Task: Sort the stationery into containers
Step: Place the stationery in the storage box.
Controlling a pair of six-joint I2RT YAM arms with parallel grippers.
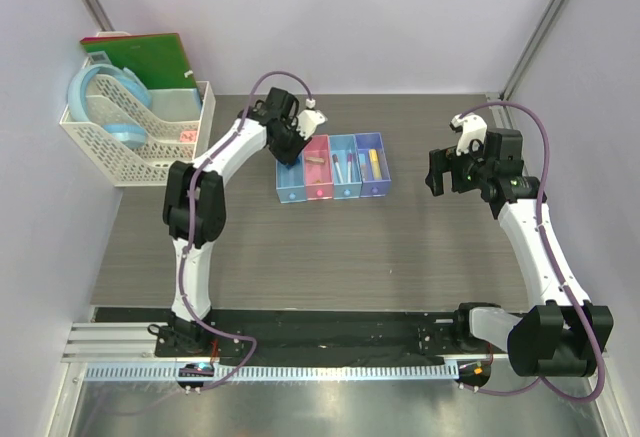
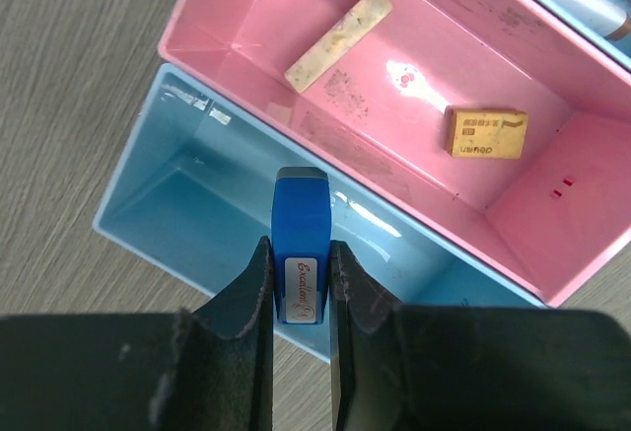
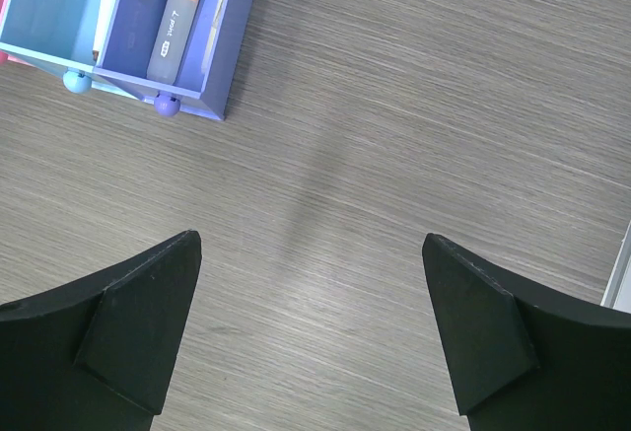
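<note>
My left gripper (image 2: 300, 271) is shut on a small blue block (image 2: 301, 224) with a white label and holds it over the blue bin (image 2: 187, 204), which holds nothing else. The pink bin (image 2: 246, 17) beside it holds two tan erasers (image 2: 338, 37). In the top view the left gripper (image 1: 292, 149) hovers at the left end of the bin row (image 1: 332, 167). The light blue bin (image 1: 345, 167) holds two pens. The purple bin (image 1: 372, 164) holds the yellow marker (image 1: 371, 163). My right gripper (image 3: 314, 253) is open and empty over bare table, right of the bins (image 1: 437, 179).
A white lattice basket (image 1: 130, 137) with a green book (image 1: 140, 57) and pale blue rings (image 1: 110, 102) stands at the back left. The purple bin's corner (image 3: 212, 76) shows at the upper left of the right wrist view.
</note>
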